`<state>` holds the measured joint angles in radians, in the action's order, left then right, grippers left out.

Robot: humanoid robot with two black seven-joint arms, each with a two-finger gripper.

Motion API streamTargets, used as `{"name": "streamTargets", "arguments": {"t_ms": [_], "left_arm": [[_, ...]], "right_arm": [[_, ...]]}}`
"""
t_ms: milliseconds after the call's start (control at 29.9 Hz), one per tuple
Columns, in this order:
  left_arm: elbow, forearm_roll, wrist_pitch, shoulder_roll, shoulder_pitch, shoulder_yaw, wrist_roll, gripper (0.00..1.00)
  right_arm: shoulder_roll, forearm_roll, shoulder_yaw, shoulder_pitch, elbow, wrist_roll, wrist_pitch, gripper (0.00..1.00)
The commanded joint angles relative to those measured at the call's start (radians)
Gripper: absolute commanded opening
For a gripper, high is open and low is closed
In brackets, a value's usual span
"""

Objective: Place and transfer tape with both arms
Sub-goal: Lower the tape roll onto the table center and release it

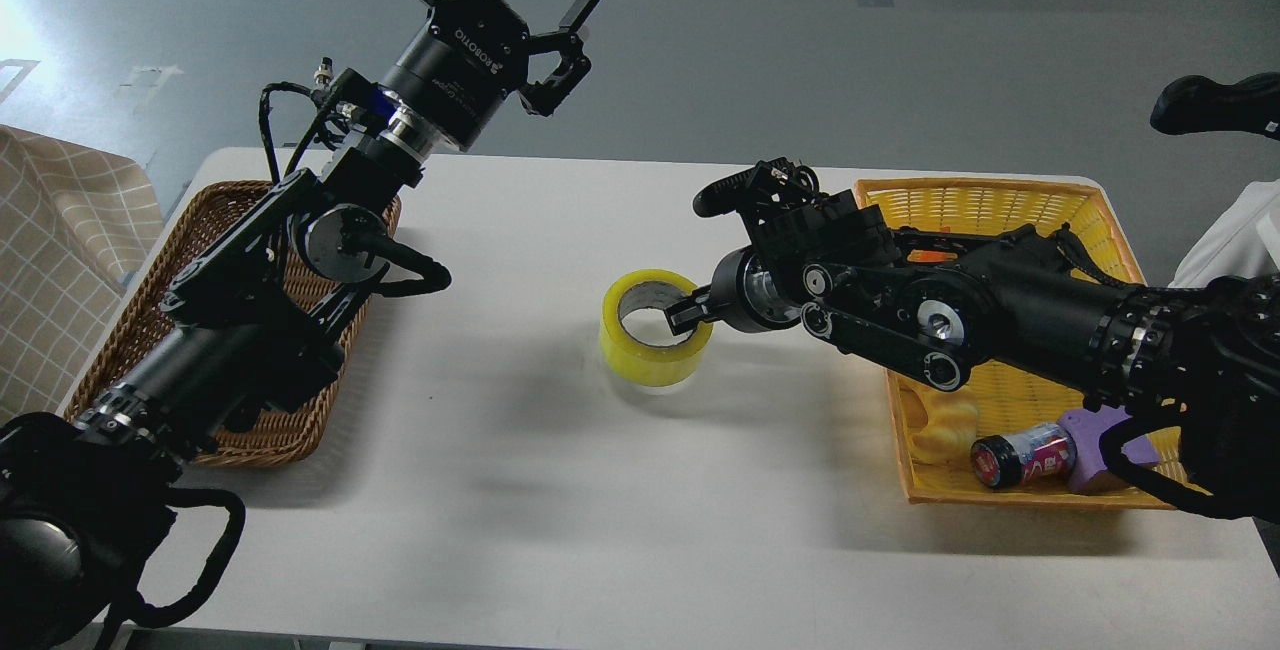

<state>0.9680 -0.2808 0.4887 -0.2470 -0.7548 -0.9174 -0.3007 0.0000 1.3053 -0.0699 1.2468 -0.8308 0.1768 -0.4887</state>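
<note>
Glossy yellow film wound on a grey-white core: the tape is held just above the white tabletop, roughly midway between the brown wicker basket and the yellow basket, its open core facing up and a little toward the camera.

In the head view, the right pincer reaches out from over the yellow basket to the tape's near-right wall. One lower finger dips inside the core while another arches above, well off the roll; I cannot tell whether the inner finger presses the core.

The left pincer hangs high above and behind the wicker basket, fingers splayed wide, holding nothing, well apart from the tape.

Judging by its look, the roll is light and stiff as a ring, but its outer film is slick and could slip under smooth pads. The surest hold seems to be across the wall, one finger in the core and one outside, leaving the far rim free for the other pincer at handover. Squeezing hard may dent the layers.

Beside the right arm in the yellow basket lie a small can, a purple block and a pale yellow toy.
</note>
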Motion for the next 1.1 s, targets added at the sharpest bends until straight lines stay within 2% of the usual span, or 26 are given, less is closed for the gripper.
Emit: {"name": "streamTargets", "arguments": {"t_ms": [0, 1070], "left_arm": [[0.0, 0.0, 0.0, 0.0, 0.0, 0.0, 0.0, 0.98], [0.0, 0.0, 0.0, 0.002, 0.0, -0.003, -0.001, 0.98]], "right_arm": [[0.0, 0.002, -0.002, -0.001, -0.001, 0.0, 0.0, 0.0], [0.0, 0.008, -0.031, -0.024, 0.01, 0.001, 0.0, 0.0]]}}
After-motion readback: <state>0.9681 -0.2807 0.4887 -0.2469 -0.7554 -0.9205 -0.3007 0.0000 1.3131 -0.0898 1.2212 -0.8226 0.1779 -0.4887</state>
